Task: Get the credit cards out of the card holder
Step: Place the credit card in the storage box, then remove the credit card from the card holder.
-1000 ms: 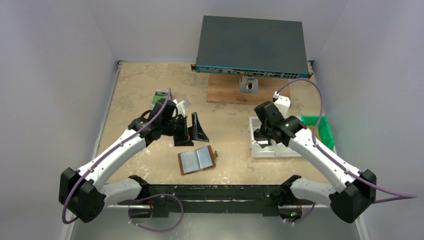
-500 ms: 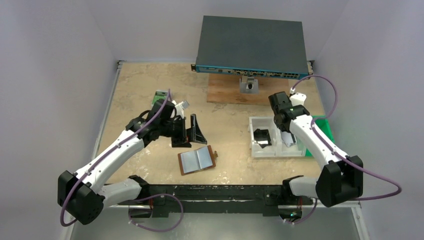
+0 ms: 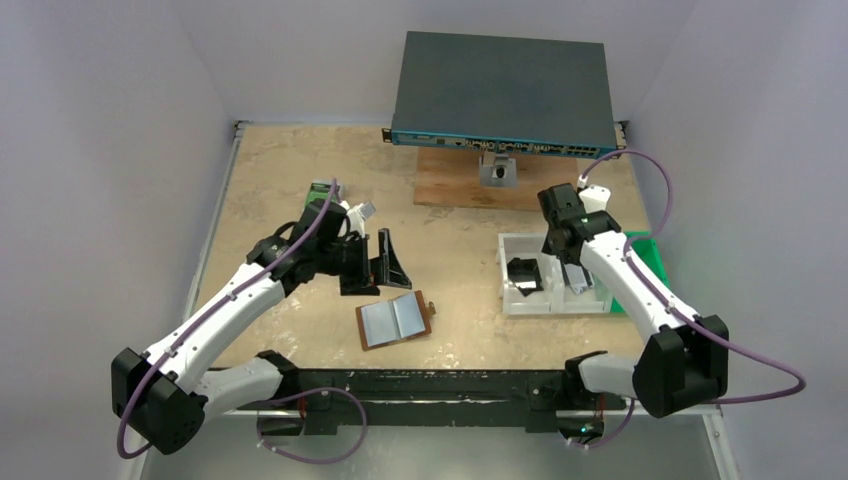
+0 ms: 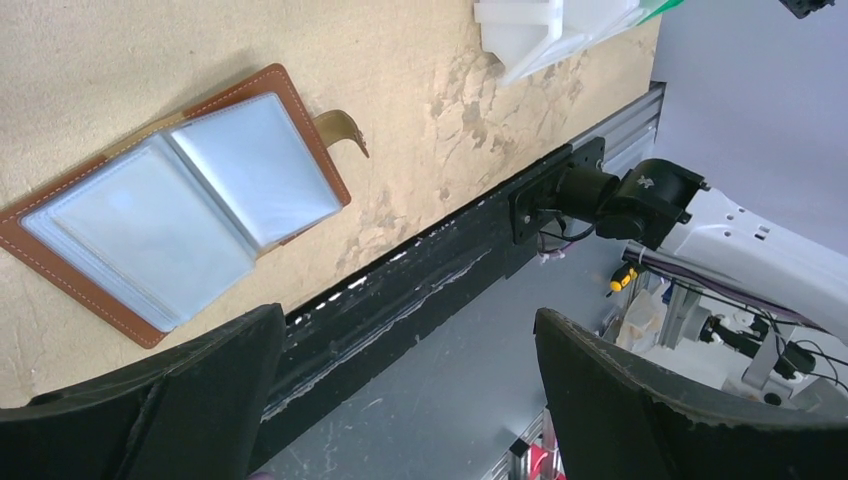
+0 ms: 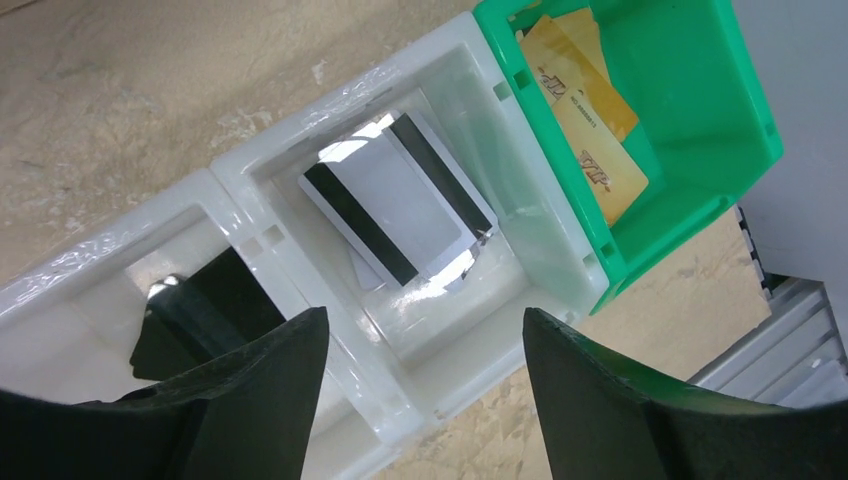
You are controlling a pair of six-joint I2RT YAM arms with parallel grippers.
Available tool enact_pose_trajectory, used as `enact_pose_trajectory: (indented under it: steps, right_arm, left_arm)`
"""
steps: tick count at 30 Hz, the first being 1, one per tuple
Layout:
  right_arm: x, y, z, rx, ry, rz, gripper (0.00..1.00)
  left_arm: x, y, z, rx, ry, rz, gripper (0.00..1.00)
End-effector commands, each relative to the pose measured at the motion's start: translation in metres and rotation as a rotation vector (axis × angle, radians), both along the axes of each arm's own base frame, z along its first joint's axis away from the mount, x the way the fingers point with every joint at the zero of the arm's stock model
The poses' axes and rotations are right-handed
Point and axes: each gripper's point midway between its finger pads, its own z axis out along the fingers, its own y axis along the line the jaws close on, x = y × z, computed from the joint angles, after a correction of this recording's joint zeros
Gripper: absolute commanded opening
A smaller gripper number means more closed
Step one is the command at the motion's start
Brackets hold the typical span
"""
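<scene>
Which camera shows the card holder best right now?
Left wrist: the card holder lies open and fills much of the frame, its clear pockets plainly visible. Top external shows it open but small; right wrist misses it entirely.

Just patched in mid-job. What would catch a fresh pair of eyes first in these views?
The brown card holder lies open and flat near the front edge of the table, clear sleeves up, with the open left gripper hovering near it. To the right, the right gripper hangs open over a white tray where striped cards lie in one compartment, beside a green bin holding yellow cards.
</scene>
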Motion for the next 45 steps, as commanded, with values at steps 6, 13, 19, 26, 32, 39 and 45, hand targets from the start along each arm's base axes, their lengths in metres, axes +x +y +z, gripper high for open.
enact_pose_trajectory:
  steps: [6,13,19,26,32,39,45]
  right_arm:
    - [0.014,0.024,0.032,0.136,-0.128,0.105,0.74]
    - [0.021,0.074,0.045,0.357,-0.21,0.274,0.75]
    - [0.013,0.15,0.058,0.581,-0.239,0.465,0.64]
    - [-0.02,0.254,0.062,0.758,-0.21,0.667,0.56]
    - [-0.061,0.319,0.043,0.81,-0.107,0.806,0.54]
    - [-0.096,0.376,0.012,0.772,-0.003,0.932,0.5]
    - [-0.113,0.413,-0.017,0.685,0.063,1.004,0.49]
  left_arm:
    - [0.004,0.001,0.014,-0.009,-0.057,0.006,0.97]
    - [0.007,0.017,0.002,0.077,-0.061,0.072,0.97]
    - [0.006,0.042,-0.022,0.206,-0.036,0.162,0.97]
    - [0.0,0.066,-0.048,0.324,0.012,0.248,0.97]
    - [-0.002,0.099,-0.064,0.458,0.039,0.383,0.97]
    - [-0.002,0.112,-0.071,0.429,0.092,0.47,0.97]
    - [0.005,0.12,-0.071,0.369,0.136,0.506,0.97]
